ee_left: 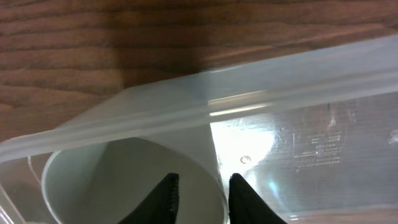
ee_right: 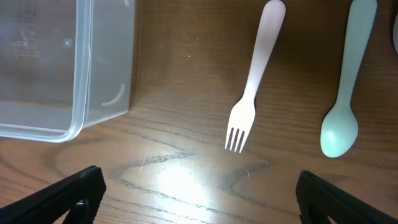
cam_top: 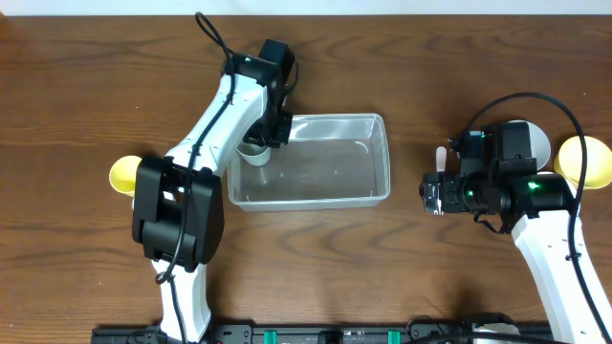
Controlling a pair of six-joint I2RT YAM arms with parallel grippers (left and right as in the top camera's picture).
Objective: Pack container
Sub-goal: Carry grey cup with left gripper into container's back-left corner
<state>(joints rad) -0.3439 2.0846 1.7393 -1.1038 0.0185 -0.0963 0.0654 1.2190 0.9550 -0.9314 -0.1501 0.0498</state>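
Observation:
The clear container (cam_top: 381, 158) lies in the middle of the table. A white cup (cam_top: 254, 153) stands inside its left end. My left gripper (cam_top: 272, 134) hangs over that cup. In the left wrist view the left gripper (ee_left: 203, 199) straddles the cup (ee_left: 112, 180) wall, one finger inside and one outside, with a gap beside the wall, so it is open. The container rim (ee_left: 298, 68) crosses just beyond. My right gripper (cam_top: 430, 193) is to the right of the container; this right gripper (ee_right: 199, 196) is wide open over bare wood.
A pink fork (ee_right: 252, 87) and a pale green spoon (ee_right: 345, 93) lie just ahead of the right gripper, and the container's corner (ee_right: 81, 93) is to their left. A yellow bowl (cam_top: 124, 174) sits far left. Another yellow bowl (cam_top: 585, 161) and a white bowl (cam_top: 534, 139) sit far right.

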